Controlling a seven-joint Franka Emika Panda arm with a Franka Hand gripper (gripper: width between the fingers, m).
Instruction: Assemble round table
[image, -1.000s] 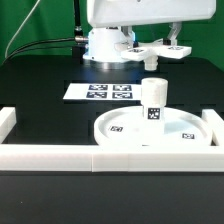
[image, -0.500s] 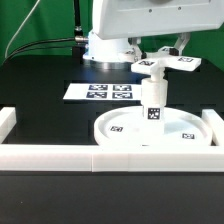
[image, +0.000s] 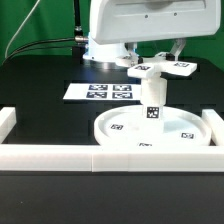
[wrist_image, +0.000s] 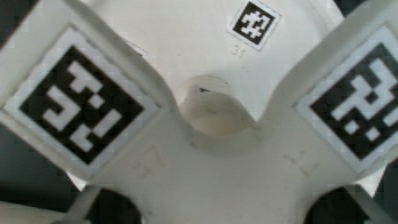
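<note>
The large rimmed disc top (image: 185, 125) lies on the table inside the rail corner. The short cylinder leg (image: 155, 106) stands upright at its centre. My gripper (image: 158, 55) is shut on the cross-shaped base (image: 163, 69) and holds it level right over the leg's top. I cannot tell whether they touch. In the wrist view the base (wrist_image: 214, 150) fills the picture, showing its tagged arms and centre hole (wrist_image: 217, 105). My gripper (wrist_image: 217, 205) is mostly hidden behind it.
The marker board (image: 100, 92) lies flat behind the disc on the exterior view's left. The long white border rail (image: 60, 155) runs along the front, with raised ends at both sides. The arm's base (image: 105, 45) stands at the back.
My gripper has moved slightly with the cross-shaped base, from just behind the leg to just over the leg's top. The leg and disc have not moved.
</note>
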